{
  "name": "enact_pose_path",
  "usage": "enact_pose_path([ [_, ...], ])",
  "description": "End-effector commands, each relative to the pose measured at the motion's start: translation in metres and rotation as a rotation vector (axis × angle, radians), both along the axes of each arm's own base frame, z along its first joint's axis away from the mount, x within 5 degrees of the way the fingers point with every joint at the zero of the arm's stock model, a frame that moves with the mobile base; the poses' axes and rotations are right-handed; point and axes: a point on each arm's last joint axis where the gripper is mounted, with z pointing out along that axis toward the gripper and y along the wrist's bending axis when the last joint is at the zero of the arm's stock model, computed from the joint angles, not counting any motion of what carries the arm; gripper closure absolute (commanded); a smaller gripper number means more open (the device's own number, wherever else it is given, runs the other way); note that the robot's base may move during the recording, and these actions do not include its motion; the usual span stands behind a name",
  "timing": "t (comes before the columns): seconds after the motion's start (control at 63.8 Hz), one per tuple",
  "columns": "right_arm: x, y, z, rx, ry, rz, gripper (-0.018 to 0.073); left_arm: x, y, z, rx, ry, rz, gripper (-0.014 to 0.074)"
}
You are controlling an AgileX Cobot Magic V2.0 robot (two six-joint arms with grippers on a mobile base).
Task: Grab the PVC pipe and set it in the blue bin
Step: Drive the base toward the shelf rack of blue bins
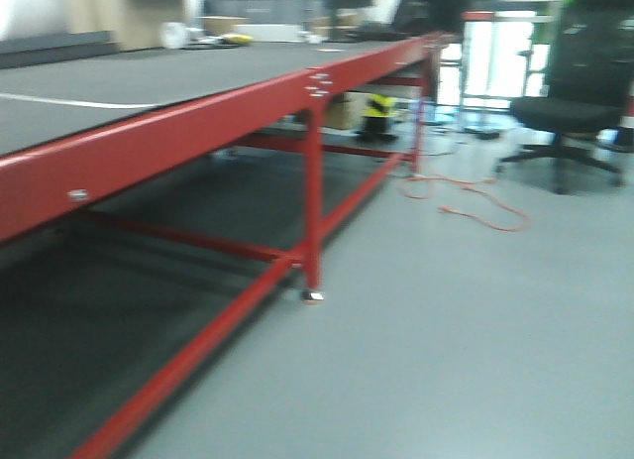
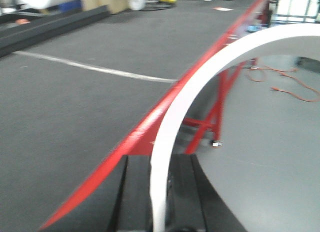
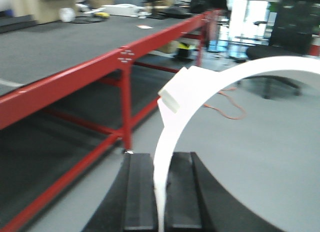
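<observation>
In the left wrist view a white PVC pipe, a flat curved strip, rises from between the black fingers and arcs off to the right. My left gripper is shut on it, above the table's red edge. The right wrist view shows a similar white arc of PVC pipe with a squared end piece at its upper left. My right gripper is shut on that strip, over the grey floor beside the table. Whether the two are one piece I cannot tell. The blue bin is out of view. Neither gripper shows in the front view.
A long table with a red frame and a dark grey top runs along the left, with a leg standing on the floor. A black office chair and a loose orange cable are at the right. Boxes sit at the table's far end.
</observation>
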Motion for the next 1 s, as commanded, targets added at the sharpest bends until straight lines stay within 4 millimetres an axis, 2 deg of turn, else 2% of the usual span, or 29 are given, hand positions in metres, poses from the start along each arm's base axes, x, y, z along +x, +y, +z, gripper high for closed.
enact_pose_path([
  [0.0, -0.002, -0.0002, 0.002, -0.009, -0.028, -0.005, 0.0728, -0.0005, -0.0005, 0.0016, -0.009, -0.022, -0.003, 0.0707],
  [0.988, -0.002, -0.0002, 0.002, -0.009, -0.028, -0.005, 0.0728, -0.0007, -0.0002, 0.0017, -0.003, -0.022, -0.001, 0.0707],
])
